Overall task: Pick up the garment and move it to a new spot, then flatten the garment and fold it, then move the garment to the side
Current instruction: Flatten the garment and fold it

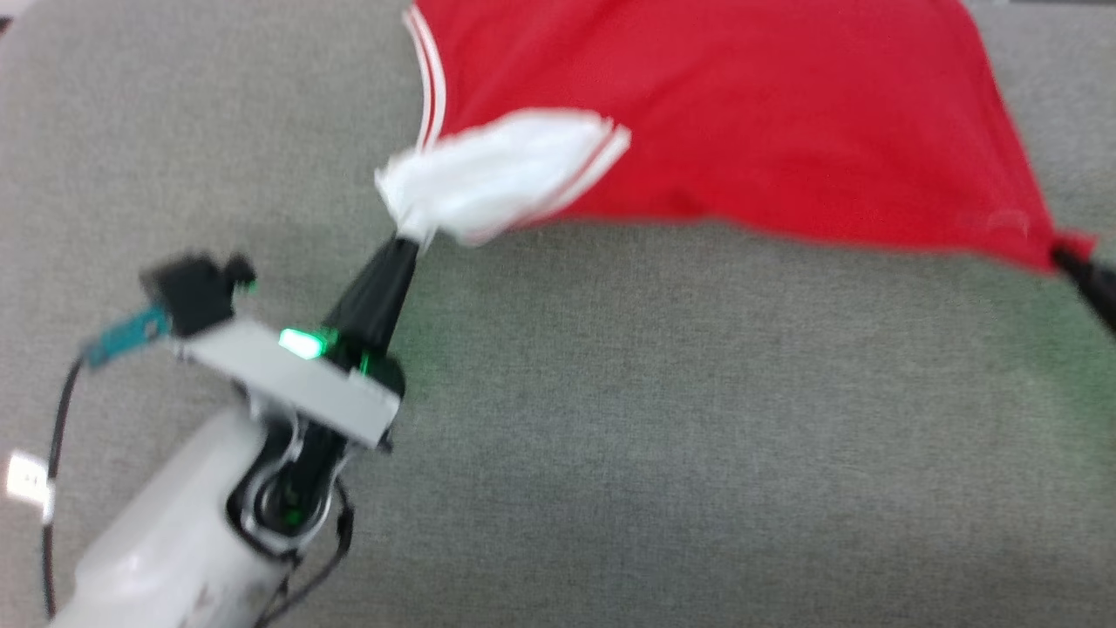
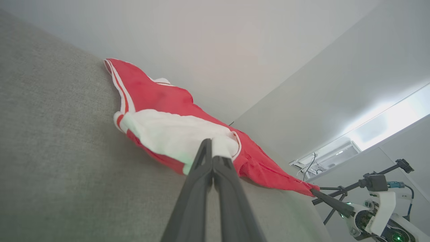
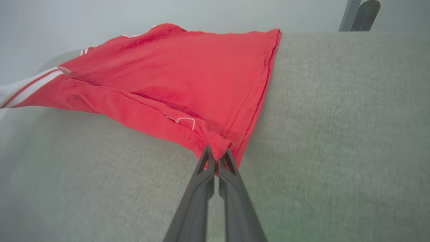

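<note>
**A:** What do the grippers have?

**B:** Left gripper (image 1: 410, 237), fingers pressed together, pinches the bunched end of the white sleeve (image 1: 501, 174). Right gripper (image 3: 217, 157), likewise closed, clamps a red hem corner (image 3: 218, 145) of the garment (image 1: 741, 105).

**A:** And where is the garment?

**B:** Strung between the two. Its near edge is drawn taut and raised a little off the grey bench (image 1: 663, 419). The rest spreads away from the robot and lies on the bench top toward its far side.

**A:** How far along, by your reading?

**B:** Early to middle. The pick-up looks done: both grips are firm and the cloth is under tension. The head view is blurred, which hints at motion. Whether this is the move to a new spot or the start of the flattening, I cannot tell.

**A:** Is it flat?

**B:** Not quite. The red body is broadly spread, but the sleeve is crumpled in the left grip. In the right wrist view a ridge of doubled cloth runs along the near edge.

**A:** What is left?

**B:** Most of it, in my judgement. The garment has to be laid down smooth and then folded, and I see no neat fold so far. After that comes the last shift to the side. Both grippers would have to let go and take new holds for that work.
</note>
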### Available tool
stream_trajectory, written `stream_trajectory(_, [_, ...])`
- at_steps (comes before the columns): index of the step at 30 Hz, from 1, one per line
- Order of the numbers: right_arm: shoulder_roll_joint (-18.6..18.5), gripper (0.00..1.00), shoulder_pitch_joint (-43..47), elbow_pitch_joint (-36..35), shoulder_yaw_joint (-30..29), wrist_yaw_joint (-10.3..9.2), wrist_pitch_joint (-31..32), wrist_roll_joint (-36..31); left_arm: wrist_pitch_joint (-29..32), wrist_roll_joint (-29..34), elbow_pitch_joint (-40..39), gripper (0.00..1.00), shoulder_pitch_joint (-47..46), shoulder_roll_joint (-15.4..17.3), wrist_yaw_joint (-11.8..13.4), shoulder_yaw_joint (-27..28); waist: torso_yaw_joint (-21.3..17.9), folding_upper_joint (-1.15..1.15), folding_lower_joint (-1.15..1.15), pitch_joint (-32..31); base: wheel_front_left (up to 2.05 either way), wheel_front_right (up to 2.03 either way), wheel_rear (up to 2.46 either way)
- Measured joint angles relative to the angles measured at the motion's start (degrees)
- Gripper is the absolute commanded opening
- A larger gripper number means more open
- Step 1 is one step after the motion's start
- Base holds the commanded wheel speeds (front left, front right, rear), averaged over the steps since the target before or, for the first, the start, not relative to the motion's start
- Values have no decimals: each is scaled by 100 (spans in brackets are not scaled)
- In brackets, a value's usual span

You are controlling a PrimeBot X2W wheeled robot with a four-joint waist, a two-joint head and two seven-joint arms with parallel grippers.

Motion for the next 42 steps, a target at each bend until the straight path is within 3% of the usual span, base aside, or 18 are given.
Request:
stream_trajectory(6, [-392, 0, 1391, -916, -279, 0, 414, 216, -23, 354, -668, 0, 1262, 193, 0, 198, -51, 0, 0, -377, 0, 0, 0])
stream_trajectory(11, [-577, 0, 2607, -1563, -938, 0, 645, 352, -23, 516, -1413, 0, 2279, 456, 0, 382, -85, 0, 0, -625, 0, 0, 0])
stream_trajectory(16, [-513, 0, 3449, -1949, -1479, -1, 719, 388, -23, 638, -1831, 0, 2841, 617, 23, 534, -67, 0, 0, -673, 0, 0, 0])
stream_trajectory(23, [-25, 0, 4612, -2755, -2615, -1, 981, 175, -23, 837, -2676, 0, 3599, 833, 341, 927, -59, 0, 0, -525, 0, 0, 0])
stream_trajectory(30, [463, 0, 4255, -2920, -2961, 0, 1301, -164, 2, 869, -2681, 0, 3368, 731, 319, 990, -49, 0, 0, -406, 0, 0, 0])
stream_trajectory(42, [992, 0, 1845, -1707, -2459, 0, 1927, -809, 326, 760, -1616, 0, 1588, 369, 32, 981, 1, 0, 0, -161, 0, 0, 0])
